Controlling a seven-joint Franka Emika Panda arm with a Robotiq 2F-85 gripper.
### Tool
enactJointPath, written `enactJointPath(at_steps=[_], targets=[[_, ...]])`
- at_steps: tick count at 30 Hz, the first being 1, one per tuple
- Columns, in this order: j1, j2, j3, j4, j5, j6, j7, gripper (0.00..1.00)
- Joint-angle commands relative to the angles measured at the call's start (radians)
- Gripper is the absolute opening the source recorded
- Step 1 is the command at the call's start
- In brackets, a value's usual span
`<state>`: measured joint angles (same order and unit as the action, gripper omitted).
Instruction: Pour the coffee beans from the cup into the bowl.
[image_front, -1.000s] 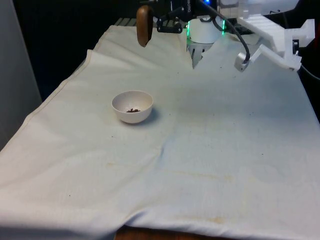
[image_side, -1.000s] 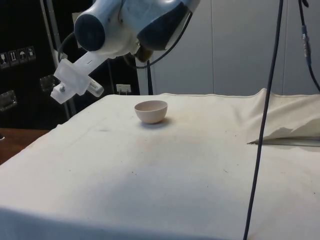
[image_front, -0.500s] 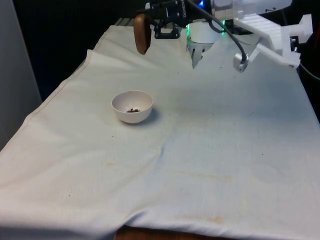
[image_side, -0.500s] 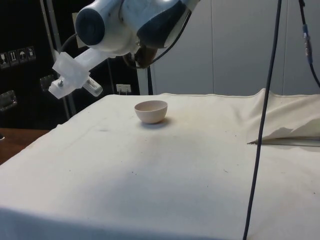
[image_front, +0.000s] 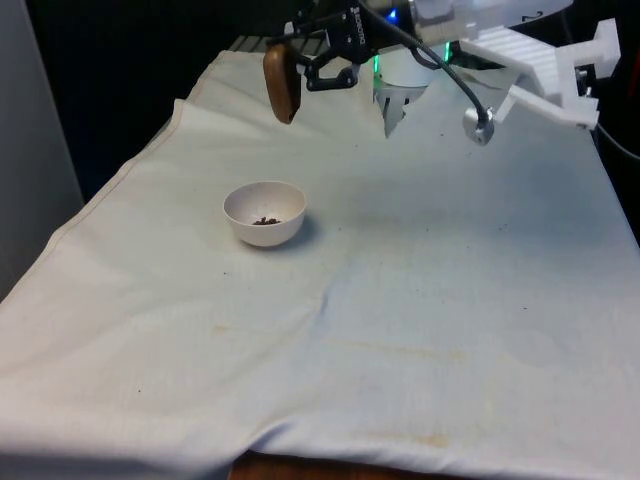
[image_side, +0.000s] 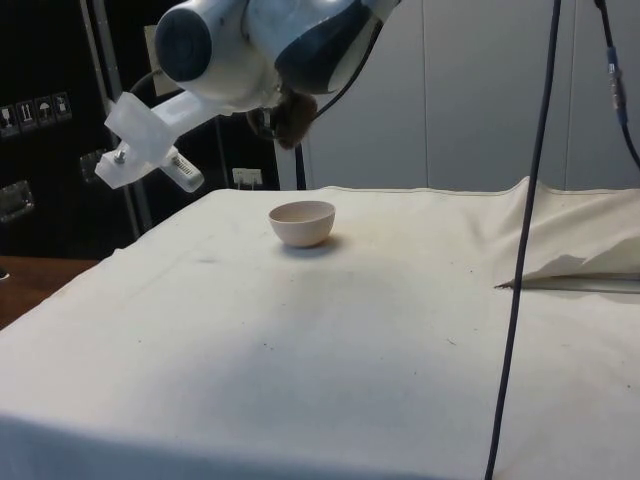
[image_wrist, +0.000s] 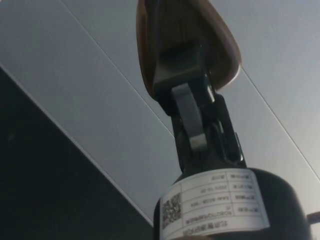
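Fingers clamp brown cup (image_front: 282, 82) high near bench's far edge, beyond bowl (image_front: 265, 212). Beans (image_front: 265, 220) already in bowl; cup probably emptied, tipped sideways.

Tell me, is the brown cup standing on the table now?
No: in the front view the gripper holds the brown cup in the air, beyond the white bowl, well above the table.
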<state>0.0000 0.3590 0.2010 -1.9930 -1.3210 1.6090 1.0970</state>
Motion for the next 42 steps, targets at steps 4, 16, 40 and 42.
enactJointPath(at_steps=[4,16,40,42], targets=[[-0.011,-0.009,-0.006,-0.008,0.024,0.053,-0.005,0.01],[-0.018,-0.010,-0.026,-0.010,0.056,0.113,-0.008,0.01],[-0.032,-0.008,-0.076,-0.010,0.136,0.257,-0.007,0.01],[-0.032,-0.007,-0.083,-0.010,0.147,0.275,-0.007,0.01]])
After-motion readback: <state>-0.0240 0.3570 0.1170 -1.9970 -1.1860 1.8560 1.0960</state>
